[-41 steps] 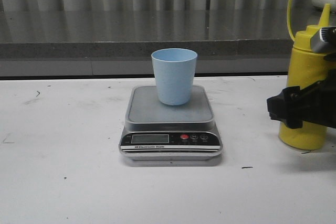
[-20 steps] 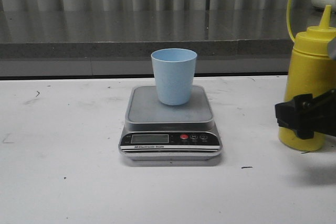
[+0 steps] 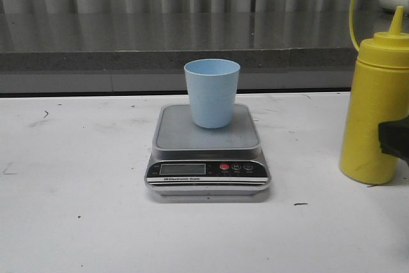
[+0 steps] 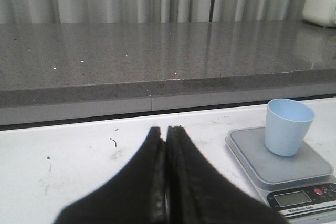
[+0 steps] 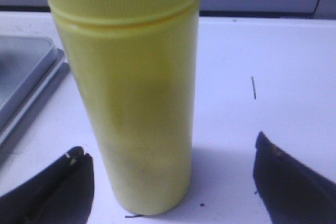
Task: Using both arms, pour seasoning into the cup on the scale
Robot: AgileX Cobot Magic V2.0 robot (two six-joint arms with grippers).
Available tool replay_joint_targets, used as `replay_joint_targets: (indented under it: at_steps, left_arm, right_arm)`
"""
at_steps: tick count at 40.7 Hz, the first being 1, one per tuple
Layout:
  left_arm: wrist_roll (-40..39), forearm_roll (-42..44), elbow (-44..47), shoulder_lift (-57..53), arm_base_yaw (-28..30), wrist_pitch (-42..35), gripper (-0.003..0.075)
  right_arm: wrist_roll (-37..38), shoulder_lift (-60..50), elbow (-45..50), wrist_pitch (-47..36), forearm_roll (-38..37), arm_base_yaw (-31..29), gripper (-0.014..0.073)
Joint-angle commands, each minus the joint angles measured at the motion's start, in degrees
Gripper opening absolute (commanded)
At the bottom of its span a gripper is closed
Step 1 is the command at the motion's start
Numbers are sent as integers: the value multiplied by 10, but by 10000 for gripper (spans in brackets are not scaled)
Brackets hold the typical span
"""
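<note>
White desk (image 3: 77,222) holds the scale (image 3: 208,158) with the cup (image 3: 212,93) on it — right claw (image 5: 168,182) wide open around the seasoning (image 3: 377,107), not touching; left claw (image 4: 167,182) closed, empty.

**Legible markings: none confirmed**

The scale (image 3: 208,151) carries a white line of print under its LCD (image 3: 183,169) on the black front panel; too small to read. The LCD shows no discernible digits. Button symbols are illegible.
</note>
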Motion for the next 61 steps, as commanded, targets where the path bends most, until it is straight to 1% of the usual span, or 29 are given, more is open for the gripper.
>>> replay_joint_targets:
  at_steps: [1,5,9,11,12,16,17,19,21,24,31,32,35,39,40,46,55,61]
  left_arm:
    - [-5,-4,-14,6,0,-51,-20]
    - [-5,-4,-14,6,0,-51,-20]
    - [-5,-4,-14,6,0,-51,-20]
    - [-5,-4,-14,6,0,-51,-20]
    - [-5,-4,-14,6,0,-51,-20]
    - [-5,-4,-14,6,0,-51,-20]
    - [-5,-4,-14,6,0,-51,-20]
    - [-5,-4,-14,6,0,-51,-20]
    - [-5,-4,-14,6,0,-51,-20]
    - [-5,-4,-14,6,0,-51,-20]
    - [-5,-4,-14,6,0,-51,-20]
    - [-5,-4,-14,6,0,-51,-20]
    - [-5,-4,-14,6,0,-51,-20]
    - [-5,-4,-14,6,0,-51,-20]
    - [-5,-4,-14,6,0,-51,-20]
    - [-5,-4,-14,6,0,-51,-20]
    - [-5,-4,-14,6,0,-51,-20]
    - [-5,-4,-14,6,0,-51,-20]
  right_arm:
    - [-4,-62,10,-67,15,-3,631]
    - [-7,-119,13,-24,28,-3,631]
    - [-8,-189,11,56,28,-3,623]
    - [-14,-222,11,103,29,-3,584]
    - [-16,-240,11,120,29,-3,549]
    - [-29,-308,9,200,29,-3,347]
    - [-35,-321,9,213,29,-3,321]
    - [-40,-353,5,250,29,-3,232]
    - [-43,-388,-4,291,29,-3,181]
    - [-55,-432,-20,359,29,-3,148]
    - [-87,-512,-66,516,29,-3,139]
    - [-87,-525,-74,550,29,-3,132]
    - [-87,-556,-93,615,29,-3,86]
    - [-87,-605,-114,692,16,-3,-34]
    - [-87,-618,-117,705,10,-3,-70]
    - [-87,-686,-119,748,-20,-3,-70]
    - [-87,-772,-119,752,-25,-3,-70]
    - [-87,-786,-119,751,-25,-3,-70]
